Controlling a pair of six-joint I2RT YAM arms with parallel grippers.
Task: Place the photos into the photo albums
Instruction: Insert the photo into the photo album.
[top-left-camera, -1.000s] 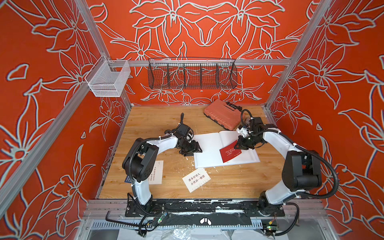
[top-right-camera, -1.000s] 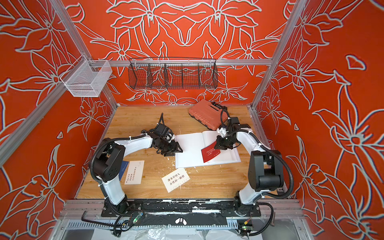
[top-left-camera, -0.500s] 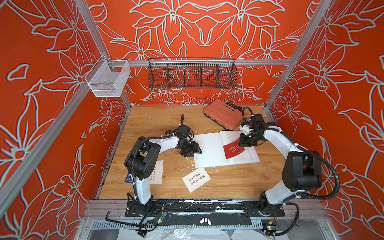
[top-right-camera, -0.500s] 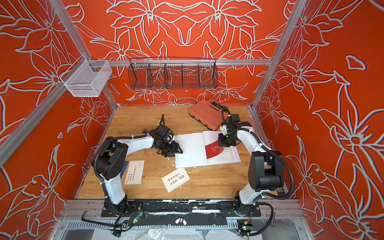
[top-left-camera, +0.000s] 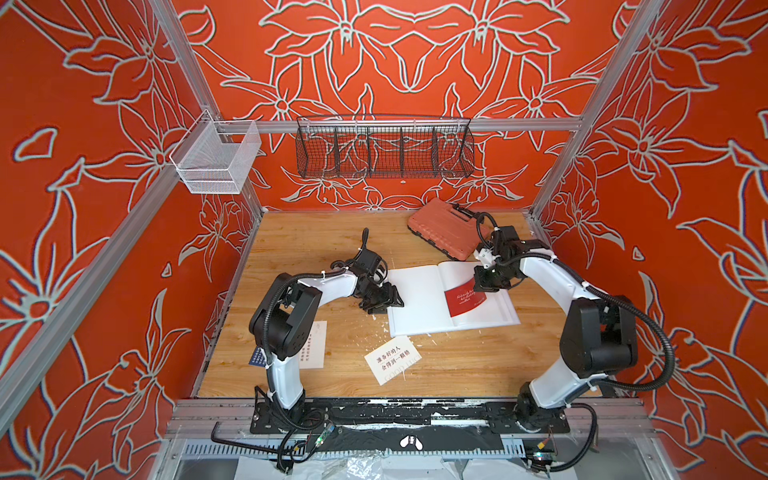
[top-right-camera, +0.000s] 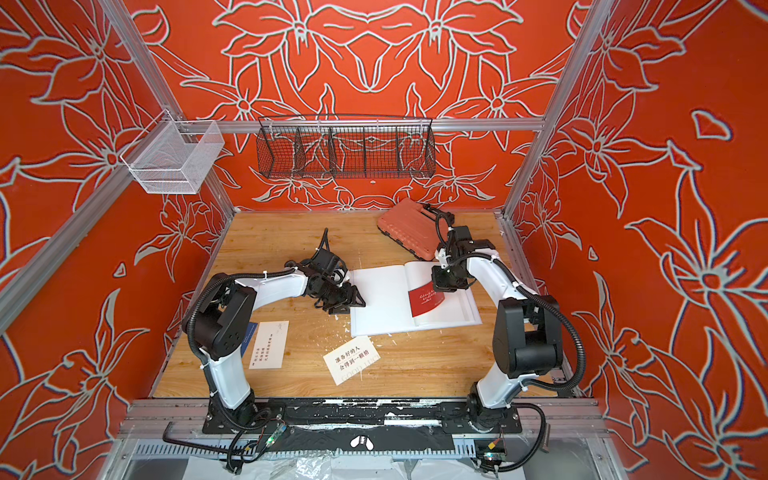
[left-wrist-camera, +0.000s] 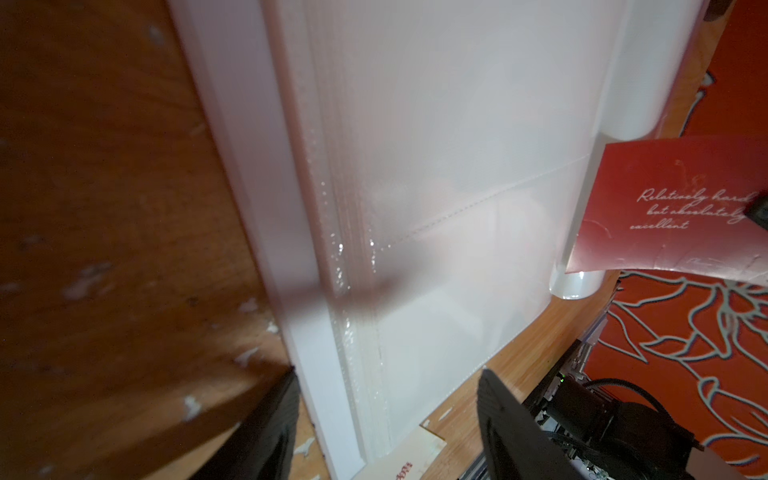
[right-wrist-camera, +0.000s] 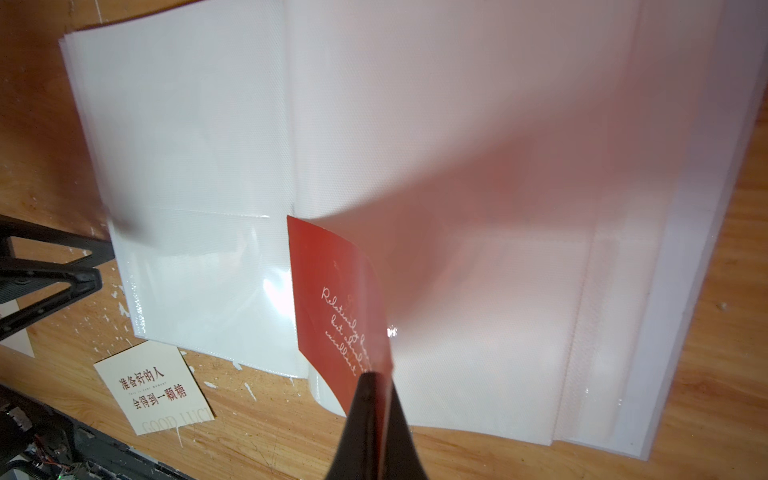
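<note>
The white photo album (top-left-camera: 419, 299) (top-right-camera: 382, 301) lies open on the wooden table. My right gripper (right-wrist-camera: 376, 376) (top-left-camera: 484, 286) is shut on a corner of the dark red photo (right-wrist-camera: 332, 291) (top-left-camera: 465, 297) (top-right-camera: 426, 300), which hangs curved over the right page near the spine. At the album's left edge, my left gripper (left-wrist-camera: 386, 374) (top-left-camera: 388, 298) is open, one finger on each side of the page stack's corner. A white photo with Chinese text (top-left-camera: 392, 359) (right-wrist-camera: 156, 388) lies in front of the album. Another white photo (top-right-camera: 269, 345) and a navy one (top-right-camera: 248, 336) lie by the left arm's base.
An orange ribbed case (top-left-camera: 446, 232) lies at the back right, just behind the right wrist. A black wire basket (top-left-camera: 384, 147) and a white mesh basket (top-left-camera: 214, 160) hang on the rails above. White flecks dot the wood around the album.
The right gripper has swung the red photo from slanted to more upright and carried it slightly toward the back of the right page. The left gripper has hardly moved.
</note>
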